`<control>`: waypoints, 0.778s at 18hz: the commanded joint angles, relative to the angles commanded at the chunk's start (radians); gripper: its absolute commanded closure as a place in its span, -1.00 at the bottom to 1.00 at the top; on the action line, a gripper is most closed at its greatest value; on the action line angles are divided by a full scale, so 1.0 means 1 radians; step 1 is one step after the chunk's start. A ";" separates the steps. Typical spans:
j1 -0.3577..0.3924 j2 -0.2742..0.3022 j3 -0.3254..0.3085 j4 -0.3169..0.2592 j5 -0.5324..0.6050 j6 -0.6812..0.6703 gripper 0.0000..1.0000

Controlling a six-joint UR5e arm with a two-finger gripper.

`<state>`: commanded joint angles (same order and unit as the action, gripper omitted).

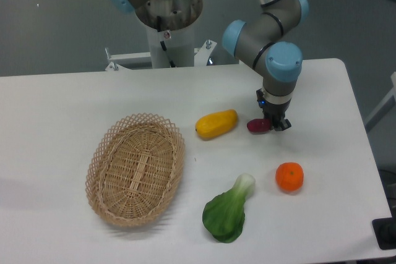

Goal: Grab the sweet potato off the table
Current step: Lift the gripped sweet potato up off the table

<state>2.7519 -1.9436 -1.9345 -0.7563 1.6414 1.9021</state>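
The sweet potato (256, 126), a small dark magenta tuber, lies right of centre on the white table (62, 109). My gripper (275, 123) points straight down over its right end, and the fingers are shut on that end. Only the left part of the tuber shows; the rest is hidden behind the fingers. It sits at or barely above the tabletop; I cannot tell which.
A yellow oblong vegetable (216, 123) lies just left of the sweet potato. An orange (289, 177) sits in front of the gripper, and a green leafy vegetable (228, 211) is near the front edge. A wicker basket (99, 153) stands at the left. The arm's base (168, 23) is behind.
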 joint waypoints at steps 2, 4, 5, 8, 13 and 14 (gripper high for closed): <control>0.005 0.002 0.034 -0.005 -0.014 0.002 0.81; 0.011 0.011 0.061 -0.017 -0.015 0.000 0.80; 0.011 0.018 0.075 -0.018 -0.017 -0.002 0.80; 0.006 0.060 0.147 -0.102 -0.098 -0.063 0.79; -0.027 0.060 0.291 -0.199 -0.264 -0.319 0.79; -0.043 0.063 0.305 -0.201 -0.279 -0.359 0.79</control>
<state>2.7092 -1.8807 -1.6292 -0.9572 1.3623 1.5436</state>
